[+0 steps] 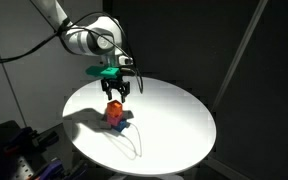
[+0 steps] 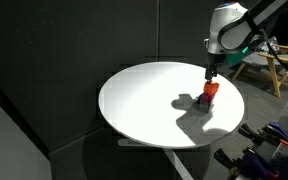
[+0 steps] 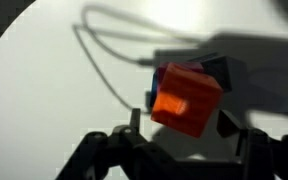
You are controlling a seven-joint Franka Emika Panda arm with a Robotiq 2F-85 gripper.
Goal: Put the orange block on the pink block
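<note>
The orange block (image 3: 184,100) fills the middle of the wrist view, tilted, between my two fingertips. My gripper (image 3: 181,118) stands open: a strip of table shows between the left finger (image 3: 134,118) and the block, and the right finger sits close beside it. In both exterior views the gripper (image 1: 117,95) (image 2: 211,76) hangs just above the orange block (image 1: 114,107) (image 2: 211,89), which rests on top of the pink block (image 1: 113,117) (image 2: 206,99). The pink block is mostly hidden under the orange one in the wrist view.
A dark blue block (image 3: 220,68) (image 1: 123,123) lies under the pink block on the round white table (image 1: 174,120) (image 2: 144,100). A thin cable's shadow trails across the tabletop. Dark curtains surround the table, and a wooden armchair (image 2: 276,70) is off to one side.
</note>
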